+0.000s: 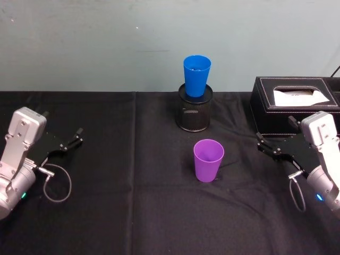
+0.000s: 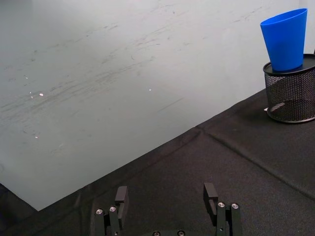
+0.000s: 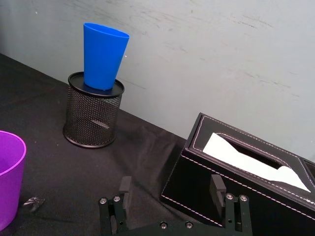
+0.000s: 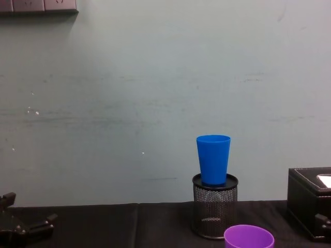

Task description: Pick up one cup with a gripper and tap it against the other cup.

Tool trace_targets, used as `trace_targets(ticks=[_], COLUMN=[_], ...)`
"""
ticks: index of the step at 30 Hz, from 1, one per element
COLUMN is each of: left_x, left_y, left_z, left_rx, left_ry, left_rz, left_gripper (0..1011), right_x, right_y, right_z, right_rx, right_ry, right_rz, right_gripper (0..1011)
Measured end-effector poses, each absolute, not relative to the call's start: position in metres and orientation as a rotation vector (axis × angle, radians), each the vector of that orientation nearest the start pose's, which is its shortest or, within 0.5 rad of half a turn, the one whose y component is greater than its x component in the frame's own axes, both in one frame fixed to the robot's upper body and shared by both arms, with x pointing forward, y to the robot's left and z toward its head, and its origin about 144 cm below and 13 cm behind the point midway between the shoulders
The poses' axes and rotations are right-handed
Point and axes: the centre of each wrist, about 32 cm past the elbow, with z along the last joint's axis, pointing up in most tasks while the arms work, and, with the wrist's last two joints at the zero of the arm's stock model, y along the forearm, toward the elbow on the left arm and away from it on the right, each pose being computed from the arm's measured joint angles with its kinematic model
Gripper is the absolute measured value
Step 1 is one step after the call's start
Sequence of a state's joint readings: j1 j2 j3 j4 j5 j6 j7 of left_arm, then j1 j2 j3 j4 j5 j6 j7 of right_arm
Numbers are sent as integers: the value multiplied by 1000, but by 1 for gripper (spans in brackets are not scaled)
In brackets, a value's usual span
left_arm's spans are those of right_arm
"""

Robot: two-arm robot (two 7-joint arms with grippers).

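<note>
The purple cup (image 1: 208, 160) stands upright and open-side up on the black cloth at the table's middle; its rim also shows in the right wrist view (image 3: 7, 172) and the chest view (image 4: 249, 238). Behind it the blue cup (image 1: 196, 75) (image 2: 285, 39) (image 3: 103, 56) (image 4: 213, 159) stands upright on top of a black wire-mesh pen holder (image 1: 194, 109). My left gripper (image 1: 62, 123) (image 2: 166, 196) rests open at the far left, holding nothing. My right gripper (image 1: 275, 128) (image 3: 170, 187) rests open at the far right, well apart from both cups.
A black tissue box (image 1: 295, 106) (image 3: 236, 182) with a white tissue stands at the back right, just beyond the right gripper. A pale wall (image 4: 155, 103) closes off the table's far edge. Bare black cloth (image 1: 133, 202) lies around the purple cup.
</note>
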State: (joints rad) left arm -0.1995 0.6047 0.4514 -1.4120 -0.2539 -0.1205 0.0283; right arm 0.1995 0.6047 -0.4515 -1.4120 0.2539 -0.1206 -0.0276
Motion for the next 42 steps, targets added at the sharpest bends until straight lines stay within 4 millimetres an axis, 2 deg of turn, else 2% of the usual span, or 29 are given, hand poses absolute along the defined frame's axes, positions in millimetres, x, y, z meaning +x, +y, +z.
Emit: trace_targets(ticks=[32, 37, 42], left_x=[489, 489, 489], left_y=[310, 310, 310], left_z=[1140, 1140, 1140], left_rx=[304, 304, 304], left_ry=[-285, -285, -285], left_rz=[1248, 1248, 1248], left_gripper=[1000, 1000, 1000], right_x=[488, 478, 459], right_y=[-310, -311, -309], right_z=[1141, 1150, 1146], right_rx=[-299, -242, -190], right_ry=[-289, -293, -261], right_rz=[-1244, -1167, -1059], right_gripper=[1004, 1004, 1004])
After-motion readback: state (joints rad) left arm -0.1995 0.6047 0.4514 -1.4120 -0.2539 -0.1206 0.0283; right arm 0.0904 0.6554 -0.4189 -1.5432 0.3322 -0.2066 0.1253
